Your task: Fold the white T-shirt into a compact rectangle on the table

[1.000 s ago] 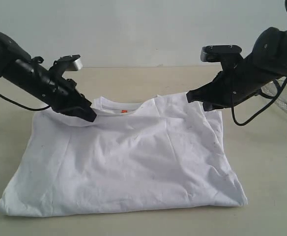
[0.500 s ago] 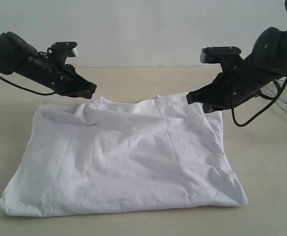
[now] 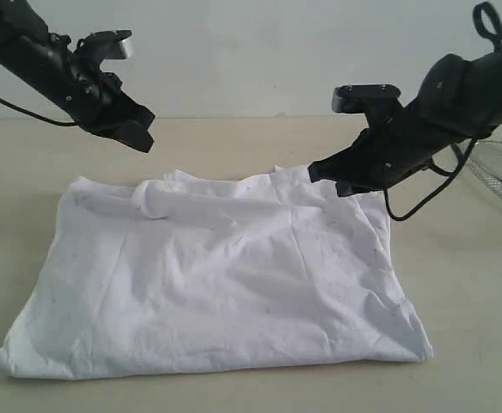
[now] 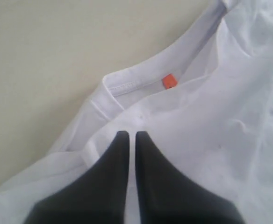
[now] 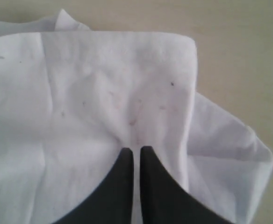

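- Shirt (image 3: 225, 284) lies flat on the worktop (image 3: 466, 292), collar (image 4: 132, 85) at the far edge.
- Right hand (image 3: 318, 172) hovers above its far-right corner, jaws together, empty.
- Left hand (image 3: 141, 139) hangs clear above the far-left corner, jaws together, empty.

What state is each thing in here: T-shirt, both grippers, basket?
T-shirt: folded, lying on the table, far right corner not held.
left gripper: jaws shut, empty, in the air, off the T-shirt.
right gripper: jaws shut, empty, in the air above the T-shirt's far right corner.
basket: partly in view; contents cannot be told.
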Tool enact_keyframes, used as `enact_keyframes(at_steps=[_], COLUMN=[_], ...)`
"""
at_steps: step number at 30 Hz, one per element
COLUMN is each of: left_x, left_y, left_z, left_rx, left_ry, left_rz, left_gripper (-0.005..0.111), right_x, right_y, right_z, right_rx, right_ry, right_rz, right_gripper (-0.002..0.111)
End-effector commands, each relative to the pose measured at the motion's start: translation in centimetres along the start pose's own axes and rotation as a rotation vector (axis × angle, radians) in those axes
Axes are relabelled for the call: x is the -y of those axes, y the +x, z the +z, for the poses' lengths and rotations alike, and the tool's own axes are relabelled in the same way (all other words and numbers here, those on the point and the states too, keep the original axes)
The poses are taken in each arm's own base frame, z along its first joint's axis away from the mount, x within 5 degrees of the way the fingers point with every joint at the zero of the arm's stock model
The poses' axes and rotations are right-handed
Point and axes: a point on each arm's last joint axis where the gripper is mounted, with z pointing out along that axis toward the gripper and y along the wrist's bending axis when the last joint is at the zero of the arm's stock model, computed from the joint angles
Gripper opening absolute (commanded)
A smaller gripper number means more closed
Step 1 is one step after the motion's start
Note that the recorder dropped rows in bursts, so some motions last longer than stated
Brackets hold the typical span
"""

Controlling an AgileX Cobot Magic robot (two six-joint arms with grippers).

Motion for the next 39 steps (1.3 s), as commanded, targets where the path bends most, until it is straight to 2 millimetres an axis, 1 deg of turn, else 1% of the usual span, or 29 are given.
enact_keyframes(at_steps=[1, 4, 6, 12, 14, 20, 25, 31, 39], left_x=[1.0, 0.9, 0.8, 0.8, 0.8, 0.8, 0.9, 0.8, 0.2], left_y=[0.4, 1.2, 1.6, 3.3, 3.7, 4.7, 4.8, 5.3, 6.0], left_z=[-0.6, -0.1, 0.3, 1.5, 1.7, 2.2, 2.2, 2.4, 2.3], left_rx=[-0.073, -0.097, -0.104, -0.151, -0.165, -0.198, -0.211, -0.234, -0.298], left_ry=[0.063, 0.062, 0.051, 0.061, 0.066, 0.067, 0.077, 0.069, -0.013], left_rz=[-0.024, -0.069, -0.094, -0.126, -0.133, -0.140, -0.143, -0.138, -0.155], left_gripper=[0.004, 0.004, 0.004, 0.004, 0.004, 0.004, 0.004, 0.004, 0.004], right_x=[-0.5, -0.5, -0.4, 0.1, 0.1, 0.7, 1.9, 2.6, 4.7], right_y=[-1.5, -2.2, -2.3, -1.6, -1.5, -1.5, -0.8, -0.6, -0.6], right_z=[1.0, 1.3, 1.9, 3.6, 3.8, 3.9, 4.5, 4.7, 4.3], right_rx=[0.036, 0.050, 0.044, 0.026, 0.027, 0.028, -0.013, -0.026, -0.018], right_ry=[-0.024, -0.027, -0.029, -0.013, -0.010, 0.012, 0.023, 0.052, 0.087], right_rz=[0.021, 0.020, 0.020, 0.025, 0.026, 0.006, 0.030, 0.012, 0.054], right_gripper=[0.000, 0.000, 0.000, 0.000, 0.000, 0.000, 0.000, 0.000, 0.000])
